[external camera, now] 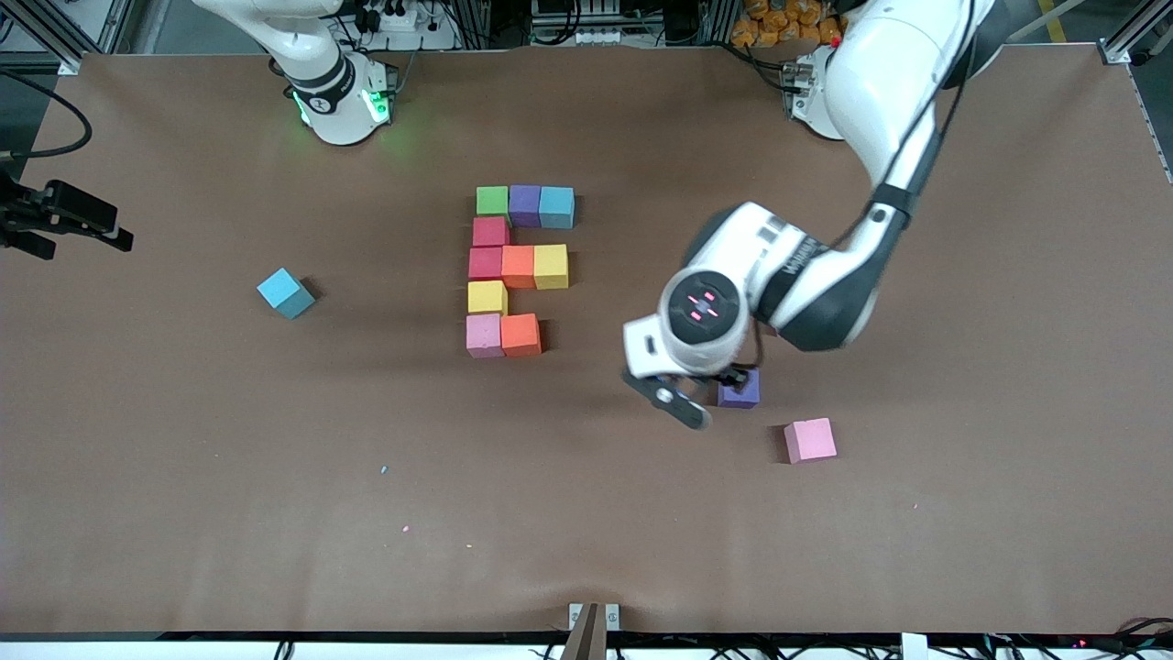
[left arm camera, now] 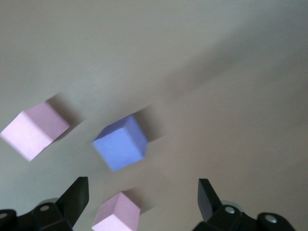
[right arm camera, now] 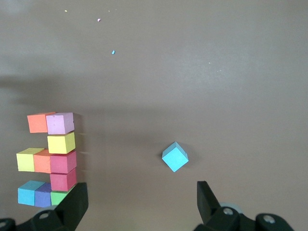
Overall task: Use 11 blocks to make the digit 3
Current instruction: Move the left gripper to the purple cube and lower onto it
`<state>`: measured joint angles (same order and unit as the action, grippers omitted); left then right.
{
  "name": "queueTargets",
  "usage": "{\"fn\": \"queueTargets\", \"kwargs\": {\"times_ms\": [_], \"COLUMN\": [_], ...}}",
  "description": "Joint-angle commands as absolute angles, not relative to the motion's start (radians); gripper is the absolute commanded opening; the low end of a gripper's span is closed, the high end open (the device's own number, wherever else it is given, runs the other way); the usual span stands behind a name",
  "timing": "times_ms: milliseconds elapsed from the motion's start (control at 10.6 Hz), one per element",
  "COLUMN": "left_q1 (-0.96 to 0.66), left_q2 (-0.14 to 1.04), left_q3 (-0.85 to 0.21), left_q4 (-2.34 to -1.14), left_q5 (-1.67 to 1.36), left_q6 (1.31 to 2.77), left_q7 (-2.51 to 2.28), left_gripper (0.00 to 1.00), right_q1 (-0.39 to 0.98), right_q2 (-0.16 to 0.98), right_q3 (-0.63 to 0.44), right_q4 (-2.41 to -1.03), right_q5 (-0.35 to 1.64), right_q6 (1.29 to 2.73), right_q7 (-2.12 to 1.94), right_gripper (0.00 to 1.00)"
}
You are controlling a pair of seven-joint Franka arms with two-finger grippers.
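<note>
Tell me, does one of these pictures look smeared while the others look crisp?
Left wrist view: the purple foam cube and the pink foam cubes show clear edges and distinct colours. Right wrist view: sharp, with the light blue foam cube casting a soft shadow. Front view: evenly lit, with a green glow at the right arm's base.

The digit 3 [external camera: 513,270] sits mid-counter with ten cubes, last row one short. Left gripper [external camera: 701,390] hangs over a loose purple block [external camera: 740,392], pink block [external camera: 810,440] nearby.
</note>
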<state>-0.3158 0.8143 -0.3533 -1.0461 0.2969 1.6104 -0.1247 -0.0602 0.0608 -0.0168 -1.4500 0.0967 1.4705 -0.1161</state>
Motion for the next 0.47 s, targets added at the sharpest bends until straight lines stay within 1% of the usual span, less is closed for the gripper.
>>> {"fn": "queueTargets", "kwargs": {"times_ms": [0,189,283,377], "left_q1": [-0.215,-0.199,-0.184,-0.146], "left_q2": [0.756,0.738,0.736,0.726], "left_q3": [-0.36,-0.362,-0.365,-0.37], "left_q4": [-1.161,-1.207,-1.227,-1.274], "left_q5": [0.313,0.372,0.373,0.365], "left_q6": [1.615,1.637,1.669,1.724], "left_q7": [-0.272,-0.426,-0.458,-0.478], "left_gripper": [1.0,1.0,1.0,1.0], "right_q1": [-0.066,-0.066,-0.066,-0.066], "right_q2": [0.067,0.067,0.067,0.067], "right_q3": [-0.009,-0.009,-0.009,-0.009], "right_q4": [-1.431,-1.431,-1.433,-1.431], "right_q5": [0.086,0.087,0.087,0.087], "right_q6": [1.456,1.456,1.456,1.456], "right_q7": [-0.12,-0.12,-0.12,-0.12], "right_gripper": [1.0,1.0,1.0,1.0]}}
